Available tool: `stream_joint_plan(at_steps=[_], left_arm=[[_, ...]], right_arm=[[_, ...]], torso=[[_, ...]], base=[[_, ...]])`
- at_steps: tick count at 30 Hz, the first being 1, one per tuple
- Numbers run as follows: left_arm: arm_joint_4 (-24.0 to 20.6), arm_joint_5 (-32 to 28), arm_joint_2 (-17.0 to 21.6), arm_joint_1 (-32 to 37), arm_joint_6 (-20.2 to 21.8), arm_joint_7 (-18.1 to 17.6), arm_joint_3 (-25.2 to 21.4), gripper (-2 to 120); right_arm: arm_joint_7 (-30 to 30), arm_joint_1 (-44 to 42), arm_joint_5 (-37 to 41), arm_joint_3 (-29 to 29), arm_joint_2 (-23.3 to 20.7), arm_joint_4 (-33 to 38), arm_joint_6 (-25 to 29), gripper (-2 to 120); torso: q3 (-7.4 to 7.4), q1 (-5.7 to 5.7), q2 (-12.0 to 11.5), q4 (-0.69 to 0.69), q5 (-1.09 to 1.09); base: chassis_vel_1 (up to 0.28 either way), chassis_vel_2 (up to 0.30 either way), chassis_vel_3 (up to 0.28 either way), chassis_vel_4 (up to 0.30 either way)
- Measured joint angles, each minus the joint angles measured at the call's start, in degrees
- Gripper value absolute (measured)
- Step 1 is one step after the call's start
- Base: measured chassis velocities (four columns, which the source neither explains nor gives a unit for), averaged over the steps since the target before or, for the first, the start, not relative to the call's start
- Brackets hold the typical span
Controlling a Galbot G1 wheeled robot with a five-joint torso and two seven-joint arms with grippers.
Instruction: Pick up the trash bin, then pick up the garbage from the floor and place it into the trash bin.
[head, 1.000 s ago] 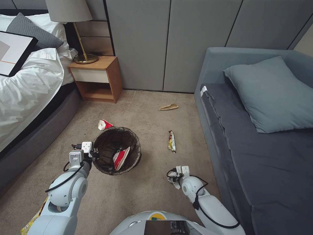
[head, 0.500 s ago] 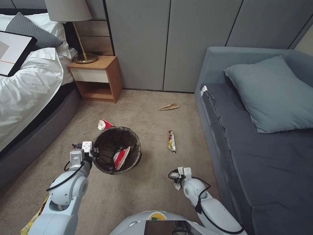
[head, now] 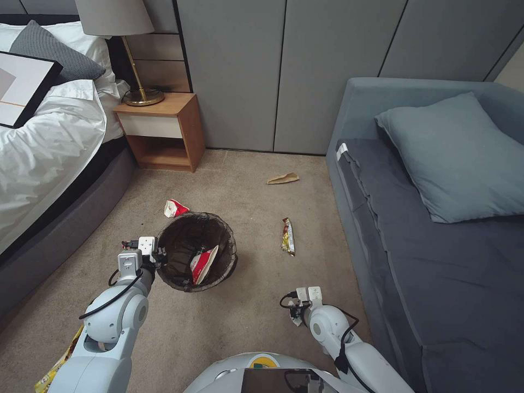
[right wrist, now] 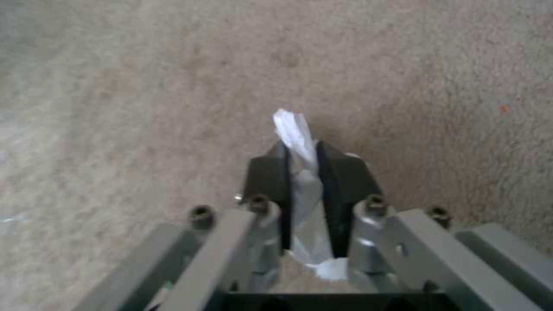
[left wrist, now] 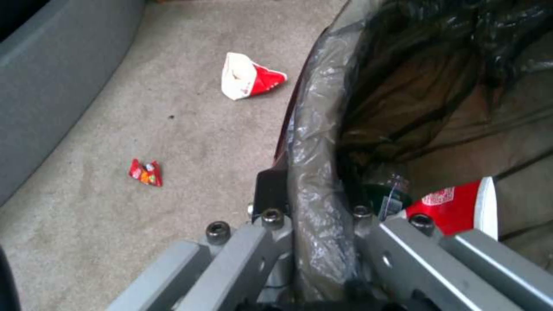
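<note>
Head view: beige carpeted floor [head: 229, 327] between bed [head: 49, 158] and grey sofa [head: 436, 245]. Left end effector [head: 158, 256] clamped on rim of trash bin [head: 197, 252], bag-lined, near floor centre, red-and-white cup [head: 203, 264] inside. Right end effector [head: 295, 315] low over carpet, closed on white crumpled tissue [right wrist: 300, 172], pinched between black fingertips [right wrist: 268, 172]. On floor: crushed cup [head: 174, 208] just behind bin, snack wrapper [head: 287, 236] to its right, tan paper scrap [head: 283, 178] farther back.
</note>
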Motion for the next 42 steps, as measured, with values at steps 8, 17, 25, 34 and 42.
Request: stream_joint_plan(at_steps=[8, 17, 25, 34, 42], left_arm=[[0.1, 0.1, 0.0, 0.1, 0.0, 0.2, 0.4, 3], [-0.1, 0.2, 0.1, 0.2, 0.0, 0.3, 0.5, 3], [-0.6, 0.2, 0.2, 0.4, 0.0, 0.2, 0.4, 3], [-1.2, 0.2, 0.0, 0.6, 0.0, 0.1, 0.4, 3], [-2.4, 0.0, -0.1, 0.8, 0.0, -0.5, 0.4, 3]], right_arm=[[1.9, -1.0, 3.2, 0.6, -0.6, 5.3, -0.5, 0], [3.0, -1.3, 6.9, 4.0, -2.3, 10.4, -0.5, 0], [4.2, -1.9, 10.5, 8.7, -5.1, 16.0, -0.5, 0], [6.8, 1.0, 18.5, 14.0, -12.5, 30.4, -0.4, 0], [6.8, 7.8, 29.1, 15.3, -19.7, 41.1, -0.4, 0]], torso=[[-0.01, 0.00, 0.0, -0.01, 0.01], [-0.01, 0.00, 0.0, -0.02, 0.00], [-0.01, 0.00, 0.0, -0.02, 0.01], [-0.01, 0.00, 0.0, -0.02, 0.00], [-0.01, 0.00, 0.0, -0.02, 0.02]], base=[[0.000, 0.000, 0.000, 0.000], [0.000, 0.000, 0.000, 0.000], [0.000, 0.000, 0.000, 0.000], [0.000, 0.000, 0.000, 0.000], [0.000, 0.000, 0.000, 0.000]])
